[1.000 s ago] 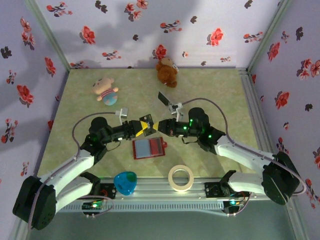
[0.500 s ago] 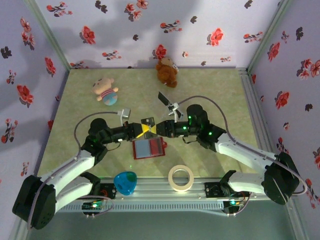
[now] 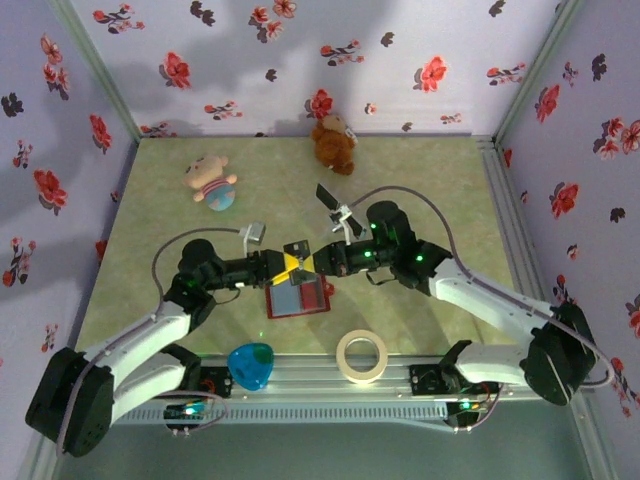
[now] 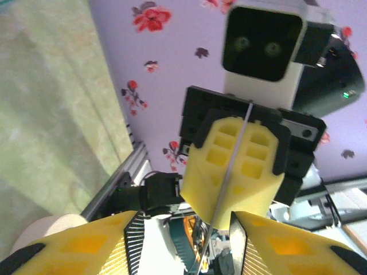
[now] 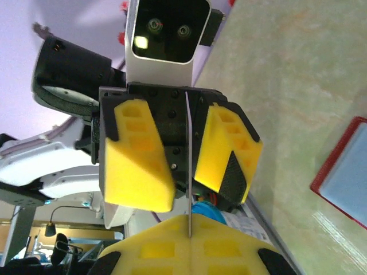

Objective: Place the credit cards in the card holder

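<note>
We find the right gripper point(image 3: 314, 259) clamped on a card point(image 5: 187, 166) held edge-on. The left gripper point(image 3: 288, 263) stands apart around it, letting it go. The wallet point(image 3: 297, 297) lies open on the table point(image 3: 430, 180) beneath them.

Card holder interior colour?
The card holder is pale grey-blue inside, red border; clearest in top external.

right wrist view: credit card point(image 5: 187, 189) face hidden, card holder point(image 5: 347, 179) cropped

A staged robot test booth (a lab rig, not a home) is shown: a bench point(image 3: 430, 180) walled by flowered panels point(image 3: 300, 60), edged by aluminium rails point(image 3: 515, 235).
</note>
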